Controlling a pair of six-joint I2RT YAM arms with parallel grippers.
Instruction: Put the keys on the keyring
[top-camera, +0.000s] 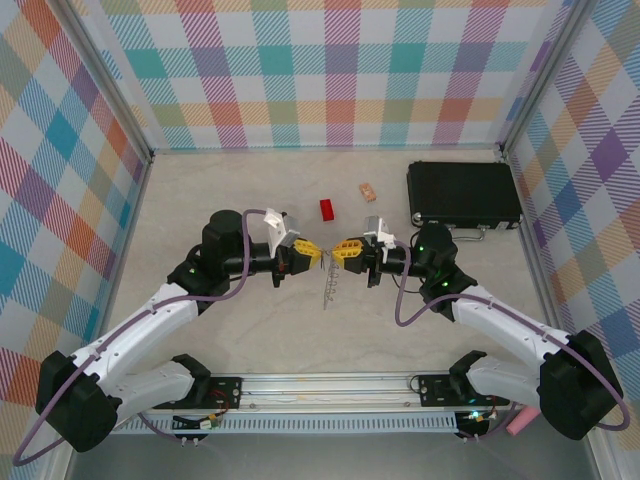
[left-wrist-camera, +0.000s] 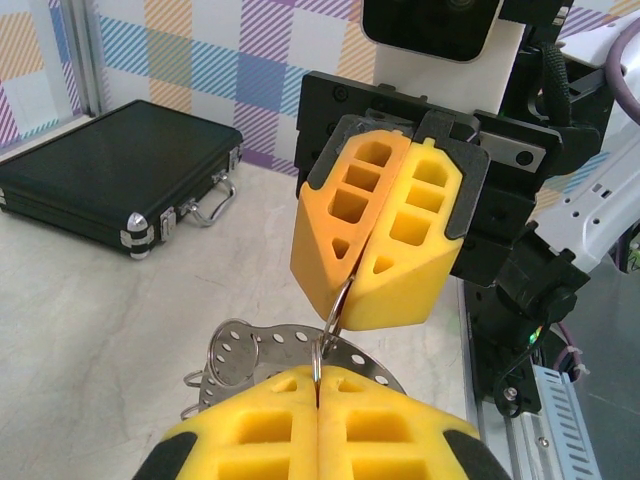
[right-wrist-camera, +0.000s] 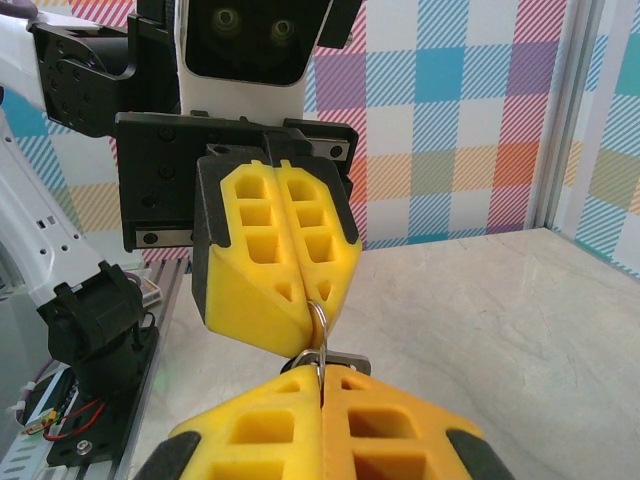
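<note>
The keyring (left-wrist-camera: 262, 342) (top-camera: 330, 287) is a flat grey perforated ring with wire loops on its edge. It hangs in mid-air between both grippers. My left gripper (left-wrist-camera: 318, 378) is shut on the keys' small wire loop (left-wrist-camera: 318, 355). My right gripper (left-wrist-camera: 350, 283) faces it nose to nose, shut on a second wire loop (left-wrist-camera: 341, 303) that crosses the first. In the right wrist view, the right gripper (right-wrist-camera: 320, 378) and left gripper (right-wrist-camera: 317, 297) pinch those loops, with a bit of the grey keyring (right-wrist-camera: 345, 359) behind. The two meet at the table's middle, left gripper (top-camera: 311, 253) and right gripper (top-camera: 342, 250). The keys hang at the left gripper's fingertips.
A black case (top-camera: 463, 193) lies at the back right, also in the left wrist view as the black case (left-wrist-camera: 110, 175). A red block (top-camera: 326, 209) and a small tan block (top-camera: 367, 190) sit behind the grippers. Plaid walls enclose the table; a metal rail (top-camera: 330, 385) runs along the near edge.
</note>
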